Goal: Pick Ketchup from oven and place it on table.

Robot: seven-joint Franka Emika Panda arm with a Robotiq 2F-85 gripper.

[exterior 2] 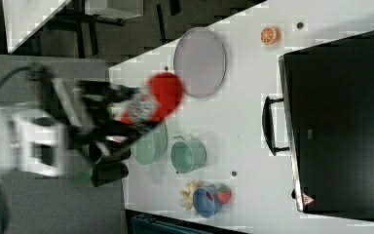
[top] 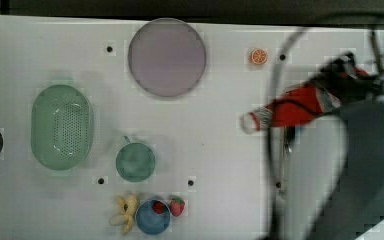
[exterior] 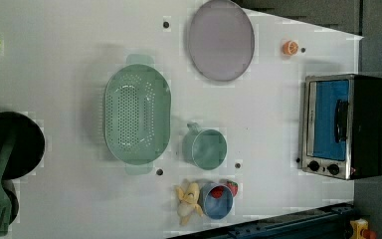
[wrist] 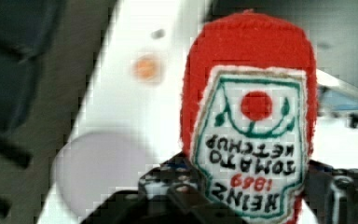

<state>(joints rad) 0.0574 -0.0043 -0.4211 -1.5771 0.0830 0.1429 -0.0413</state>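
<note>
Gripper (wrist: pixel 242 200) clamped on Ketchup (wrist: pixel 251 121), label facing wrist camera, bottle carried above table (top: pixel 220 125); beyond, in the top view, purple plate (top: pixel 167 57) and orange slice (top: pixel 259 56); oven (exterior: pixel 343 127) with door closed at the left view's right, well apart from bottle

The gripper (top: pixel 341 80) holds the Ketchup (top: pixel 292 107) bottle by its red body above the white table (top: pixel 220 125), white cap toward the top view's left, with dark cables looping around it. A round grey plate (top: pixel 167 57) lies near the far edge, an orange slice (top: pixel 259 56) to the top view's right of it. A green colander (top: pixel 61 126) and green cup (top: pixel 135 161) lie further left; a banana (top: pixel 125 213), a blue bowl (top: pixel 153 217) holding a strawberry (top: pixel 158 207), and a second strawberry (top: pixel 177 205) lie below.
</note>
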